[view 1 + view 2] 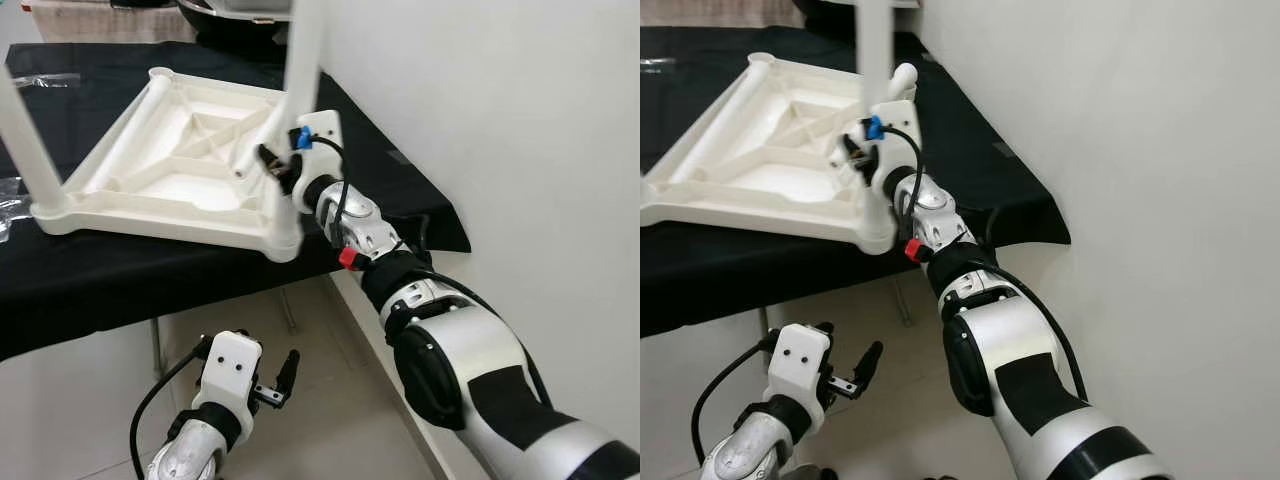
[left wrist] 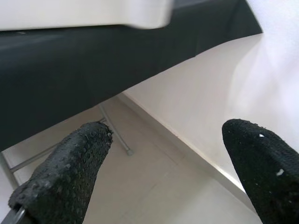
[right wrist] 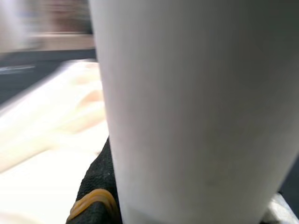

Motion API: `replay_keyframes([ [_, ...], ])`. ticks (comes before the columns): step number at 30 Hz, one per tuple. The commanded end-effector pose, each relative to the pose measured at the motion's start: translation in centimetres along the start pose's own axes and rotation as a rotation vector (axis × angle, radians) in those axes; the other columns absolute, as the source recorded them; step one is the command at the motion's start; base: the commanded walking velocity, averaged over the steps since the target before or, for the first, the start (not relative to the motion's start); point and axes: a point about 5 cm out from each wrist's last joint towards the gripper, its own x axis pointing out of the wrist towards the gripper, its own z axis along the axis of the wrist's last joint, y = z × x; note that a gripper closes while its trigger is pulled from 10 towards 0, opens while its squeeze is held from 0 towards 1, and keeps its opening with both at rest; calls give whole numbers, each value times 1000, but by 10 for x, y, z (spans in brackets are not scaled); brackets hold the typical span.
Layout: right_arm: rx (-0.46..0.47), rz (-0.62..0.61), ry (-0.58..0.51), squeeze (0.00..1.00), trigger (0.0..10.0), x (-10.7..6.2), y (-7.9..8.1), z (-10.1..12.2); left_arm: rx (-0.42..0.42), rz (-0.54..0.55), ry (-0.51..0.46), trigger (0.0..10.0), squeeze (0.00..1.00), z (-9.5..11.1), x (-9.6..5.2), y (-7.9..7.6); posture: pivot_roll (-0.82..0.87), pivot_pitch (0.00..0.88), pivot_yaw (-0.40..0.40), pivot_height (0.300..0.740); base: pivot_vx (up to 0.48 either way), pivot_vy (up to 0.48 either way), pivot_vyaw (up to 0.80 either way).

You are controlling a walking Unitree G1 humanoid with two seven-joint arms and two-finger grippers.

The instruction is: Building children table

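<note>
Right arm (image 1: 470, 370) extended, gripping table leg (image 1: 303, 55)

I'm seeing the upturned white plastic tabletop (image 1: 170, 165) lying on the black-clothed table (image 1: 120, 275), a white tubular leg (image 1: 302, 60) standing at its right corner with my right gripper (image 1: 275, 165) against it; my left gripper (image 1: 285, 375) is held in front of the table's front edge

I read this as a plain indoor work room rather than a furnished home: a bare white wall (image 1: 500, 120), a pale tiled floor (image 1: 90, 400), and a folding table on thin metal legs (image 2: 114, 133). A black cloth (image 1: 120, 270) covers the table, as on a test bench.
</note>
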Motion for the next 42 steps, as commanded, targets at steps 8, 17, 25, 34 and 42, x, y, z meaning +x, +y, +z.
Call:
replay_keyframes([
  [8,127,-140,-6,98,10000,-3,6,0,0,-6,13,10000,0,-2,1,-1,131,111,-171,740,0,0,0],
  [17,158,29,-93,0,10000,-3,15,14,-3,-6,14,10000,0,-2,0,-2,133,100,-172,740,0,0,0],
  [25,143,712,-42,0,10000,-13,33,6,-6,-14,13,10000,0,-3,0,-2,128,101,-173,740,0,0,0],
  [34,45,1222,7,0,10000,-32,38,4,-7,-10,9,10000,0,-2,2,-2,128,118,-181,740,0,0,0],
  [42,3,1145,13,0,0,-34,72,1,-5,-4,8,10000,0,-2,1,-3,134,109,-185,740,0,0,0],
])
